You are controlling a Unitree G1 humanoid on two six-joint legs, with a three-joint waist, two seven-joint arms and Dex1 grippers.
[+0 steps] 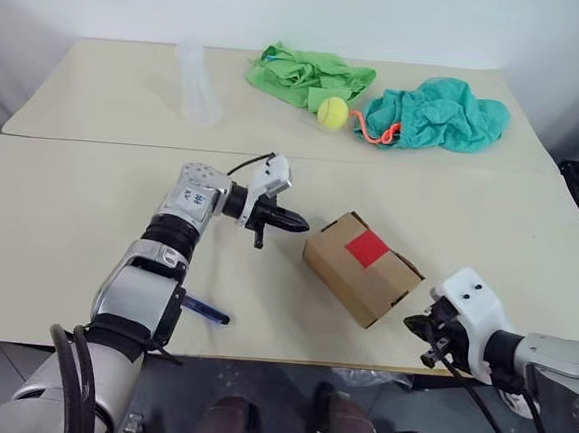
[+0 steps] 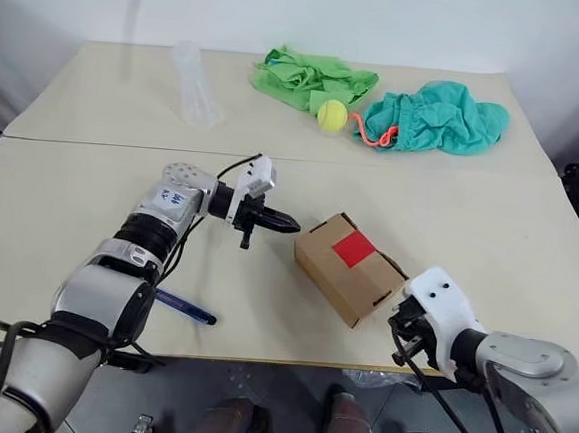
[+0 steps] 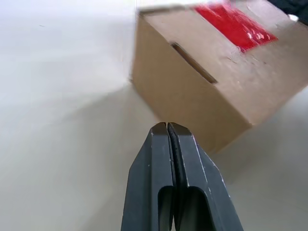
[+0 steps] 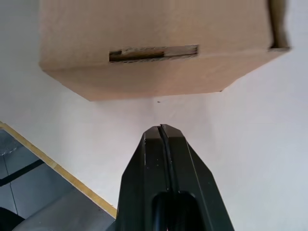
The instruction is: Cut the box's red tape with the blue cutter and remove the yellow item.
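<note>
Plainly the cutter [image 1: 205, 310] lies free on the table [image 1: 59, 218] near its front edge, under the left forearm, long axis running left-right, while the left gripper [image 1: 287, 219], shut and empty, points at the box [image 1: 361, 268], whose tape [image 1: 367, 248] is uncut; the right gripper [image 1: 428, 340], likewise shut and empty, is farther

The left arm hides the blue cutter's [image 1: 207, 311] upper end.
</note>
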